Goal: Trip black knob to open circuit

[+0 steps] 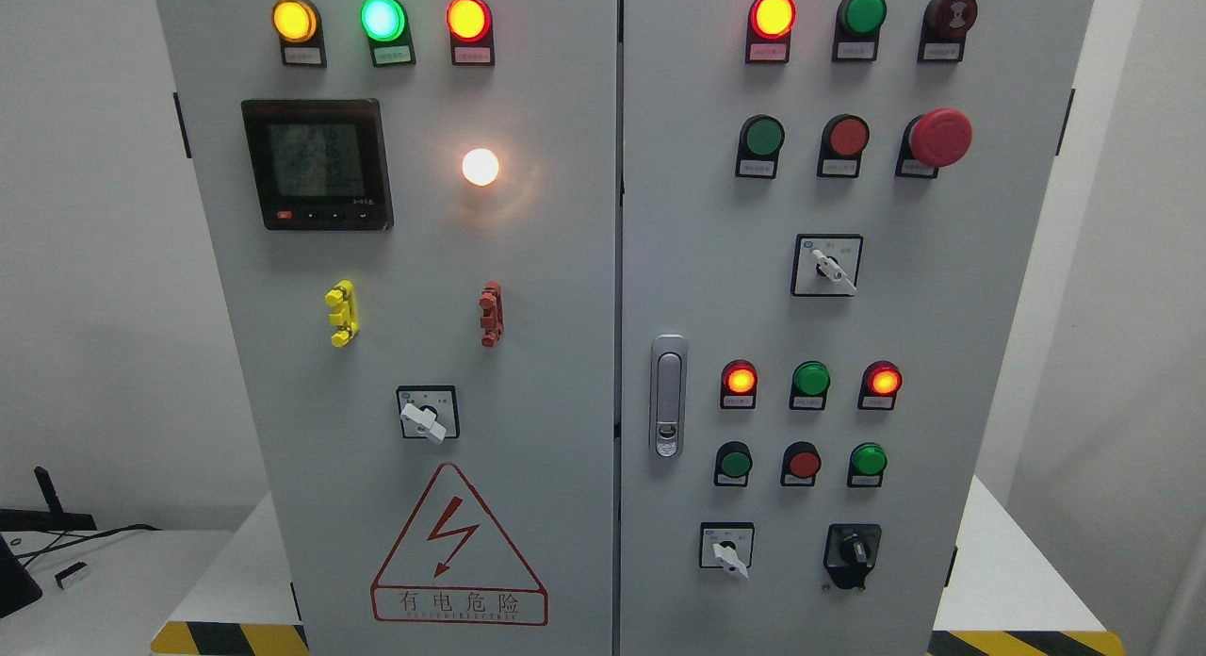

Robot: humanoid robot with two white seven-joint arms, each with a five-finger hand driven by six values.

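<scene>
Head view is facing a grey two-door cabinet [565,373] standing on a white platform [1008,571] with yellow-black hazard stripes [231,639], white walls showing behind. Black knob [853,550] is sitting near the right door's lower right corner, beside a white selector [727,549]. Lamps are glowing along both doors' top edges. Label print is staying too small to read. No robot hand is showing, so finger state cannot be told.
</scene>
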